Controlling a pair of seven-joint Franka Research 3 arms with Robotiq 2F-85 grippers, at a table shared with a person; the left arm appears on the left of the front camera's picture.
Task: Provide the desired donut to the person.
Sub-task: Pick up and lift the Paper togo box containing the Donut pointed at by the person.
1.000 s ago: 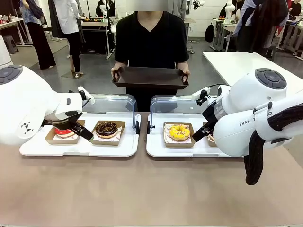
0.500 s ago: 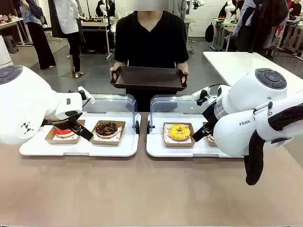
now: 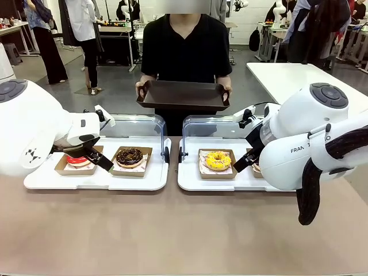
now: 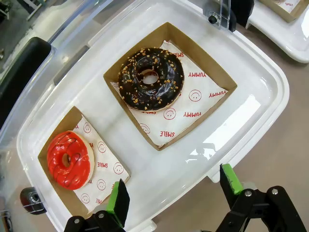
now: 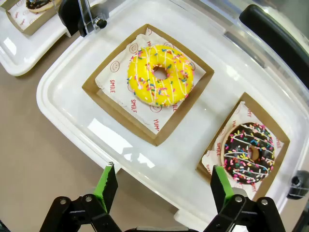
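Note:
The person (image 3: 185, 49) in a black T-shirt stands at the far side holding a dark tray (image 3: 183, 95) with both hands. Two white trays hold donuts in cardboard boxes. On the left one lie a red-glazed donut (image 4: 68, 159) (image 3: 76, 160) and a chocolate nut donut (image 4: 151, 79) (image 3: 129, 156). On the right one lie a yellow sprinkled donut (image 5: 160, 75) (image 3: 218, 160) and a chocolate sprinkled donut (image 5: 247, 152). My left gripper (image 4: 173, 193) hovers open above the left tray's near edge. My right gripper (image 5: 161, 184) hovers open above the right tray's near edge. Neither holds anything.
Clear lids (image 3: 132, 125) stand raised behind both white trays (image 3: 98, 179) (image 3: 190, 179). Bare brown tabletop (image 3: 172, 230) lies in front. A white table (image 3: 287, 77) stands at the far right. Other people stand in the background.
The person has shifted the dark tray slightly to the right and a touch lower over the last half second. Both arms are still.

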